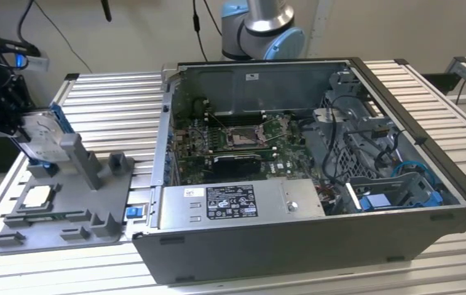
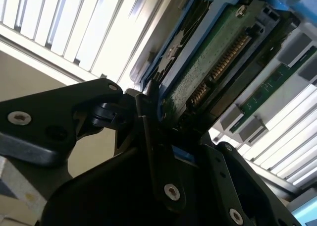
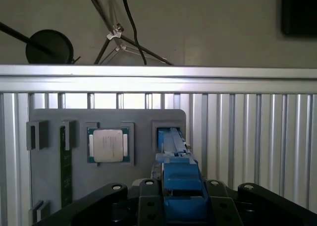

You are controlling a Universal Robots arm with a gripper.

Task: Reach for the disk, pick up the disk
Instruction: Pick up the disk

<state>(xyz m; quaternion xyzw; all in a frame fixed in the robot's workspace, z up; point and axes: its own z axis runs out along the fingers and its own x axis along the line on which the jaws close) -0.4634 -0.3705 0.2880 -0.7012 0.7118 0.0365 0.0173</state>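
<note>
- Open dark-grey metal computer case: it stands on the exterior view's right, well apart from the work. The collision risk here is judged low.
- Flat grey plastic fixture plate with slots and posts: a tall grey post stands just beside the disk. A tilted or sideways lift can catch the bracket on the post or on a slot wall.
- Flat silver-grey hard drive in a bright blue plastic bracket, the disk: it stands on edge over the fixture plate, on the exterior view's left. It cannot be told whether its lower edge is clear of the slot.
- Black gripper: in both wrist views it appears clamped on the disk, though the contact is partly hidden. A hold on the smooth bracket alone can slip, letting the disk pivot or drop.
- Small square silver chip: it sits in a recess near the disk's slot. A dropped disk can strike it.
</note>
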